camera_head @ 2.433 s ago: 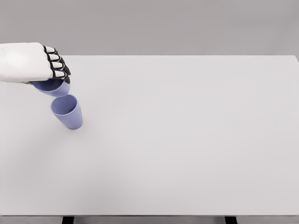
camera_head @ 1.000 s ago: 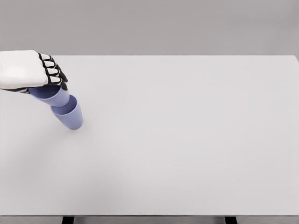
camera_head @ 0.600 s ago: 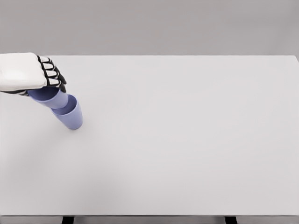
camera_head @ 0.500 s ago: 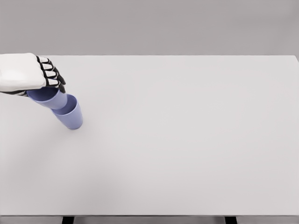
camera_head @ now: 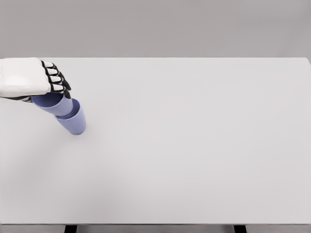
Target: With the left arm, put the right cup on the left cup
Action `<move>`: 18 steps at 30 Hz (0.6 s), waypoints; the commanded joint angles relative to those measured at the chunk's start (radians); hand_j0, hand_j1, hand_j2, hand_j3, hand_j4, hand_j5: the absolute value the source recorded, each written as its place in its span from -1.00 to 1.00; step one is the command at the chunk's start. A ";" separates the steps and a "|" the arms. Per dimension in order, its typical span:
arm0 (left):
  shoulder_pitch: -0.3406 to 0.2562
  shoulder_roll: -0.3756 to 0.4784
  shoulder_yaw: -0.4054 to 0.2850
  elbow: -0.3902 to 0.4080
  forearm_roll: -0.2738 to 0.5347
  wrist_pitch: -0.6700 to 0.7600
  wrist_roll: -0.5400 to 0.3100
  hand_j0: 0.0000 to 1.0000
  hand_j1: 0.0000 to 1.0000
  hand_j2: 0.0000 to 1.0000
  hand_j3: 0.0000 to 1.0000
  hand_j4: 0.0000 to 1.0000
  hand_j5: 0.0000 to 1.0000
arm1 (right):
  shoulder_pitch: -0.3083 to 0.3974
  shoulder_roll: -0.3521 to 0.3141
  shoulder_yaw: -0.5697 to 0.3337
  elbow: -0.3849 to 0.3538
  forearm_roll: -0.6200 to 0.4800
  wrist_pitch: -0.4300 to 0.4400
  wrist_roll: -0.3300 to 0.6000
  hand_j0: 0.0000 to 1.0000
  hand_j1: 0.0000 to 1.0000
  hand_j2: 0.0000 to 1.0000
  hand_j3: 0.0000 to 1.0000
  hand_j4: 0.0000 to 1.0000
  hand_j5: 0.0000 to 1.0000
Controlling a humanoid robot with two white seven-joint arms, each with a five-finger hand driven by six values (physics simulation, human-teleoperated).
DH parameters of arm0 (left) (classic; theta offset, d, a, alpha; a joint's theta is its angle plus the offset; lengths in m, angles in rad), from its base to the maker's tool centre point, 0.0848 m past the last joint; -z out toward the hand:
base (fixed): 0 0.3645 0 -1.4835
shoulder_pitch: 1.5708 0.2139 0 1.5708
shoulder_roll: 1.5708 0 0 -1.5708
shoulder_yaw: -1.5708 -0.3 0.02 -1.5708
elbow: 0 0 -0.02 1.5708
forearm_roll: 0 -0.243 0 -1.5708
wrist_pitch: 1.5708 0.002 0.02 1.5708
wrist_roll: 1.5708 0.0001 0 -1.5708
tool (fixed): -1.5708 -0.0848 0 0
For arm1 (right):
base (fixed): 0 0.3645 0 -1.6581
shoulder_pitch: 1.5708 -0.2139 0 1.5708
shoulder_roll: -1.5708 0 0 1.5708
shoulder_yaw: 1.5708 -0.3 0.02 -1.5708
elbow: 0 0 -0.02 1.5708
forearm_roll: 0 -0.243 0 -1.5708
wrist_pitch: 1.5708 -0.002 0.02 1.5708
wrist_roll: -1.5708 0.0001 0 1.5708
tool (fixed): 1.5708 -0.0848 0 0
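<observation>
Held cup (camera_head: 54, 103) sunk into table cup (camera_head: 74, 122)

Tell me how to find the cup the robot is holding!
Look at the far left of the white table, where the left hand reaches in. Two blue cups sit there, one going into the other. The held cup is the upper, tilted one under the hand; the lower cup stands on the table.

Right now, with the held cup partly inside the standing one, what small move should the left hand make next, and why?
Probably lower a little further, then release. The left hand grips the upper cup from above, and its base sits only partly inside the lower cup on the table. The upper cup looks tilted rather than fully seated, so letting go now might tip it out.
</observation>
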State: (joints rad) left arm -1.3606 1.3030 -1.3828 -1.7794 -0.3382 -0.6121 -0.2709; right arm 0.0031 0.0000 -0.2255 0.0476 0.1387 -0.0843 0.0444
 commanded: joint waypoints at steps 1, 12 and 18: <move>0.000 -0.008 0.002 0.000 0.005 0.001 0.001 0.34 0.34 0.34 0.34 0.34 0.34 | 0.000 0.000 0.000 0.000 -0.001 0.000 0.000 1.00 1.00 1.00 1.00 1.00 1.00; 0.008 -0.024 0.002 0.002 0.004 0.001 0.001 0.34 0.34 0.34 0.34 0.34 0.34 | -0.002 0.000 0.000 0.000 -0.001 0.000 0.000 1.00 1.00 1.00 1.00 1.00 1.00; 0.011 -0.022 0.002 0.002 0.004 0.001 0.001 0.40 0.40 0.40 0.40 0.40 0.40 | 0.000 0.000 0.000 0.000 -0.001 0.000 0.000 1.00 1.00 1.00 1.00 1.00 1.00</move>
State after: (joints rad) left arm -1.3499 1.2800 -1.3830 -1.7781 -0.3388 -0.6121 -0.2705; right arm 0.0031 0.0000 -0.2255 0.0476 0.1385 -0.0843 0.0444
